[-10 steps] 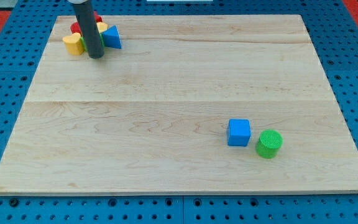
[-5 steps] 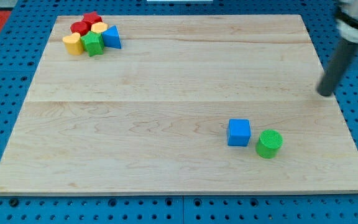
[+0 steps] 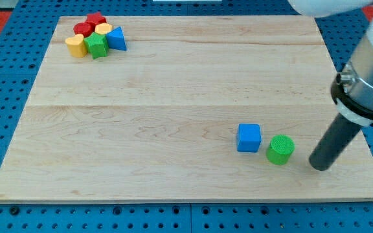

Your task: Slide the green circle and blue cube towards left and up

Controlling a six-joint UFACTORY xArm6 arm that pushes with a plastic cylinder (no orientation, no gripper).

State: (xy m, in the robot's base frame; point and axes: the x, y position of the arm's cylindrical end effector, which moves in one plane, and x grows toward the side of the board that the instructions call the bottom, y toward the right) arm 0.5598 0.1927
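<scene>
Green circle (image 3: 280, 149) and blue cube (image 3: 248, 138) sit side by side, apart by a sliver, toward the lower right of your wooden counter (image 3: 173, 97), cube on the view's left. Your rod has no hand to open or shut; my tip (image 3: 320, 166) rests just to the view's right of the green circle, slightly lower, not touching it. Nothing on the blocks or counter carries readable writing.
</scene>
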